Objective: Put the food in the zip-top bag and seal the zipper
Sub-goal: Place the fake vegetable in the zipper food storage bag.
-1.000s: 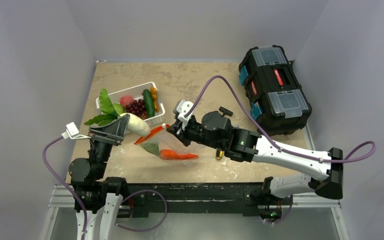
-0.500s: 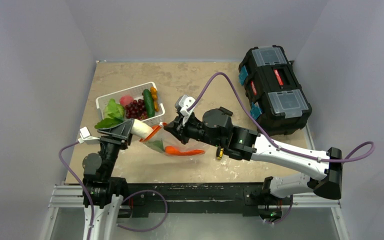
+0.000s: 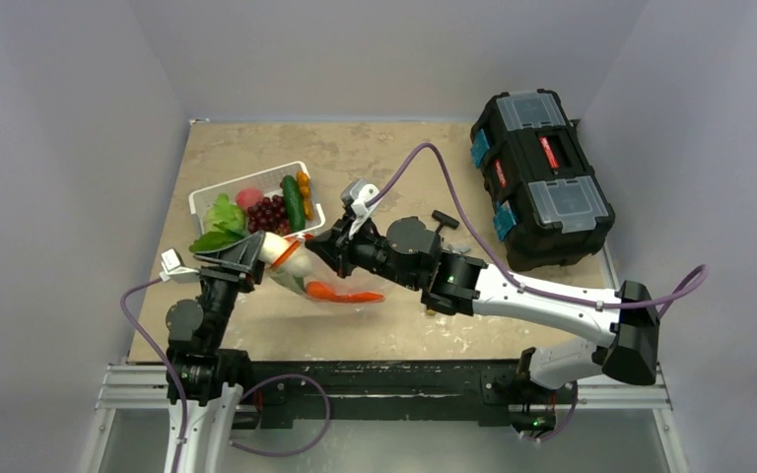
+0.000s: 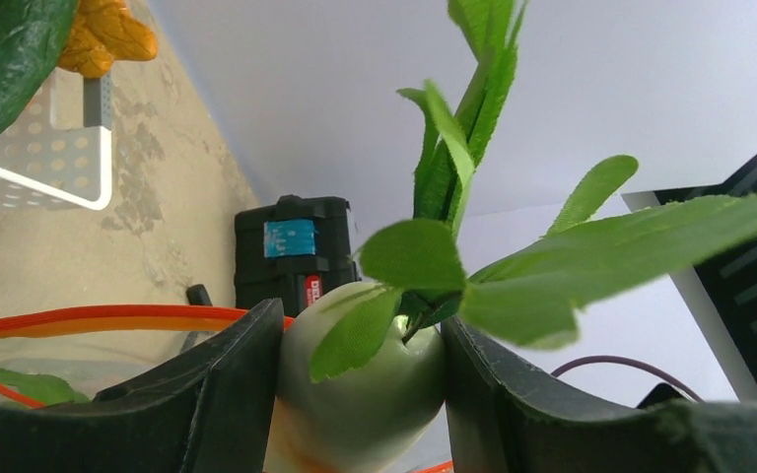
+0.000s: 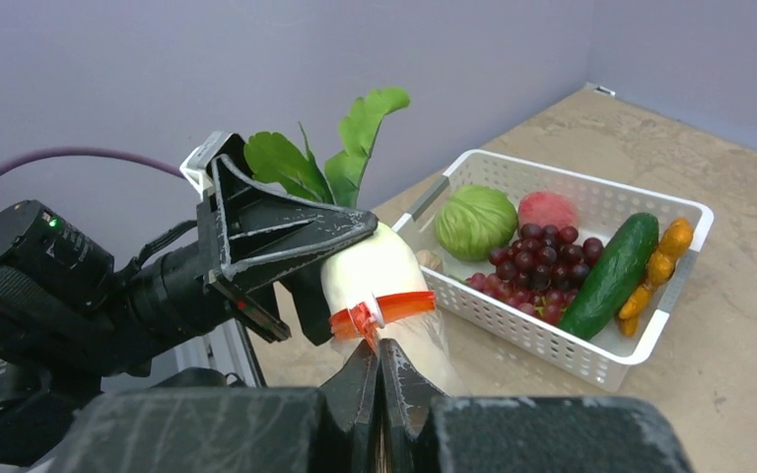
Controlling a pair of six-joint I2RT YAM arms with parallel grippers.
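**Item 1. Left claw**: half open, both fingers clamped on the white toy radish with green leaves. The radish is held tilted, with its leaves toward the left edge of the bench.

**Item 2. Right claw**: fully closed, pinching the red-orange zipper strip where it crosses the radish's white body.

**Item 3. Clear crinkly plastic zip-top bag**: sits in the near-left part of the bench, just in front of the basket and between the two claws. Its mouth is turned toward the left claw. The radish's lower end shows behind clear plastic. Inside the bag are an orange toy carrot and a green leaf.

**Item 4. White slatted plastic basket**: stands toward the left edge at mid-depth. It holds:
- a round green cabbage
- a pink peach
- a dark red grape bunch
- a green cucumber
- small orange pieces along its end wall

**Item 5. Black toolbox with clear lid compartments and blue latches**: stands at the right edge near the far corner, well apart from the bag.
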